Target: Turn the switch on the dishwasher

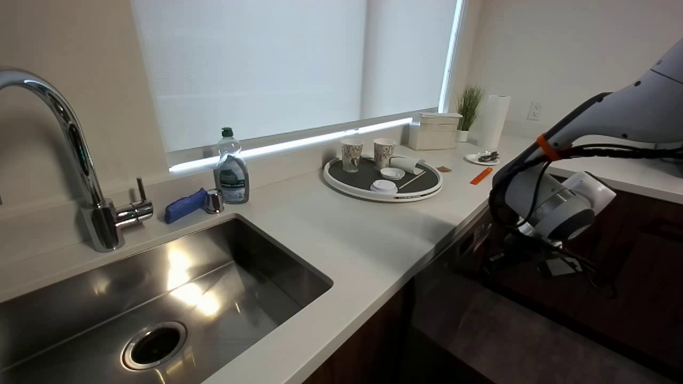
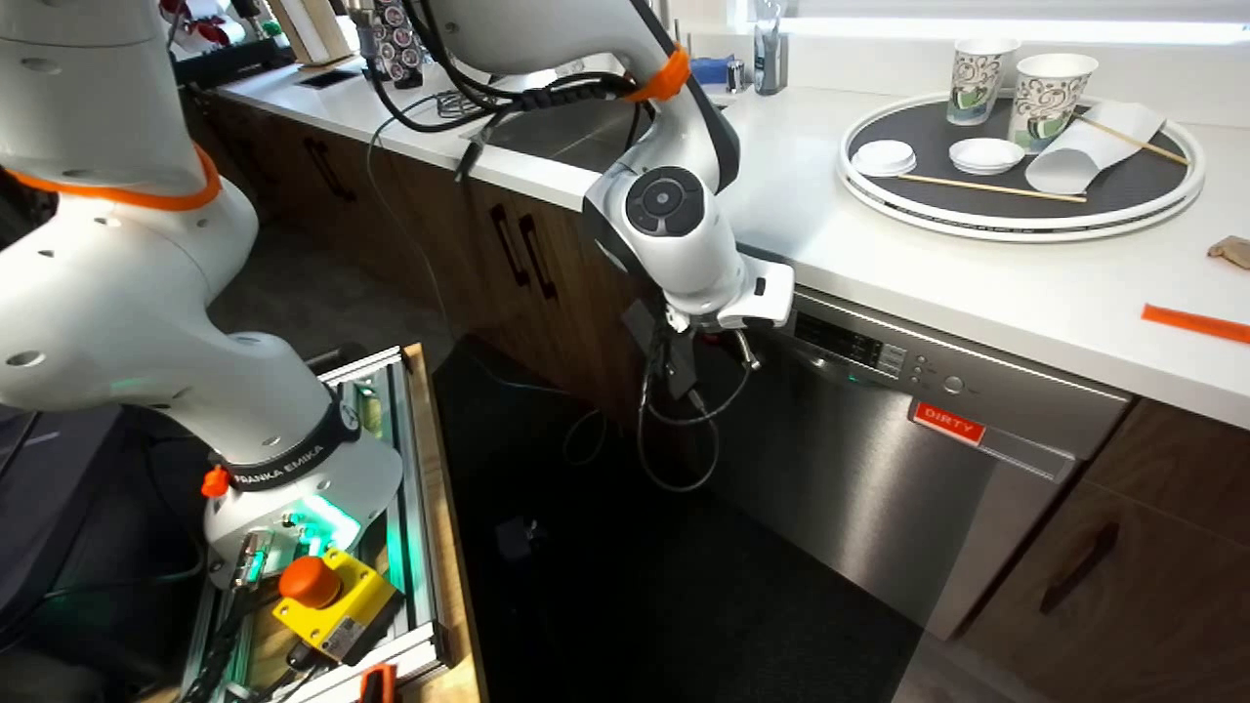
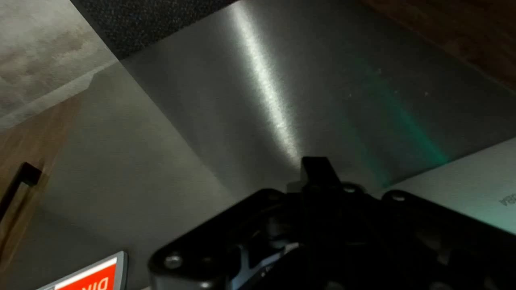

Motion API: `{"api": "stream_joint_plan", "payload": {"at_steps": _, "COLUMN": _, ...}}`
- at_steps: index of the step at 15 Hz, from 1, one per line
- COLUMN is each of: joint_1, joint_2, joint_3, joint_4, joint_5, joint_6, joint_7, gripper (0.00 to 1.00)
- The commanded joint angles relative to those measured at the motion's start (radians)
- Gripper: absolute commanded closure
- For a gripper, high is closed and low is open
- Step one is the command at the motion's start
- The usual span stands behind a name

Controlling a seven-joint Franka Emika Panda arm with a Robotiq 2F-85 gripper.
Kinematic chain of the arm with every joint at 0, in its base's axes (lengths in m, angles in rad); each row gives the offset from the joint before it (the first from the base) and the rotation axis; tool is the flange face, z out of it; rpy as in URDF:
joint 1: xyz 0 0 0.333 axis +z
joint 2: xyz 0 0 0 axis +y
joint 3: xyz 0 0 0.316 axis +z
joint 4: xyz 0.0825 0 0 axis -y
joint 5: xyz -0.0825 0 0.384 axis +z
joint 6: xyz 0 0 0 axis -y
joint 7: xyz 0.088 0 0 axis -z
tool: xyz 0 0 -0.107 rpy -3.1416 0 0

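The dishwasher [image 2: 859, 478] has a smooth metallic front under the counter. Its upper strip carries a dark display [image 2: 837, 338], small buttons [image 2: 892, 359] and a round knob or button [image 2: 953, 385]. A red DIRTY label [image 2: 947, 422] sits below the strip. In the wrist view, the dishwasher front [image 3: 250, 121] fills most of the picture, and the label [image 3: 92, 280] shows upside down at the lower left. My gripper [image 3: 316, 163] is shut with nothing visible between its fingertips, in front of the dishwasher. In both exterior views its fingertips are too dark to make out.
The counter edge [image 2: 879, 293] overhangs the dishwasher front. A round tray [image 2: 977, 229] with cups and lids stands on the counter. Dark wooden cabinets [image 2: 1152, 508] flank the dishwasher. A loose cable [image 2: 713, 430] hangs below the wrist. The sink [image 1: 256, 288] lies farther along.
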Motion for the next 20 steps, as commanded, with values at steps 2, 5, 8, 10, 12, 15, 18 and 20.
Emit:
{"api": "stream_joint_plan", "payload": {"at_steps": 2, "joint_1": 0.097, "joint_2": -0.072, "joint_3": -0.102, "joint_4": -0.111, "joint_5": -0.178, "joint_6": 0.006, "joint_7": 0.178, "gripper": 0.74}}
{"api": "stream_joint_plan", "payload": {"at_steps": 5, "joint_1": 0.147, "joint_2": -0.11, "joint_3": -0.16, "joint_4": -0.155, "joint_5": -0.256, "joint_6": -0.002, "joint_7": 0.247, "gripper": 0.6}}
{"api": "stream_joint_plan", "payload": {"at_steps": 8, "joint_1": 0.192, "joint_2": -0.146, "joint_3": -0.207, "joint_4": -0.194, "joint_5": -0.313, "joint_6": 0.0, "joint_7": 0.298, "gripper": 0.38}}
{"api": "stream_joint_plan", "payload": {"at_steps": 10, "joint_1": 0.221, "joint_2": -0.17, "joint_3": -0.234, "joint_4": -0.217, "joint_5": -0.345, "joint_6": 0.0, "joint_7": 0.328, "gripper": 0.23}}
{"api": "stream_joint_plan", "payload": {"at_steps": 12, "joint_1": 0.253, "joint_2": -0.187, "joint_3": -0.261, "joint_4": -0.238, "joint_5": -0.378, "joint_6": 0.008, "joint_7": 0.36, "gripper": 0.08}}
{"api": "stream_joint_plan", "payload": {"at_steps": 15, "joint_1": 0.304, "joint_2": -0.212, "joint_3": -0.301, "joint_4": -0.276, "joint_5": -0.424, "joint_6": 0.026, "joint_7": 0.41, "gripper": 0.0}}
{"api": "stream_joint_plan", "payload": {"at_steps": 18, "joint_1": 0.349, "joint_2": -0.241, "joint_3": -0.328, "joint_4": -0.314, "joint_5": -0.449, "joint_6": 0.047, "joint_7": 0.444, "gripper": 0.0}}
{"api": "stream_joint_plan", "payload": {"at_steps": 20, "joint_1": 0.356, "joint_2": -0.27, "joint_3": -0.316, "joint_4": -0.332, "joint_5": -0.423, "joint_6": 0.08, "joint_7": 0.427, "gripper": 0.0}}
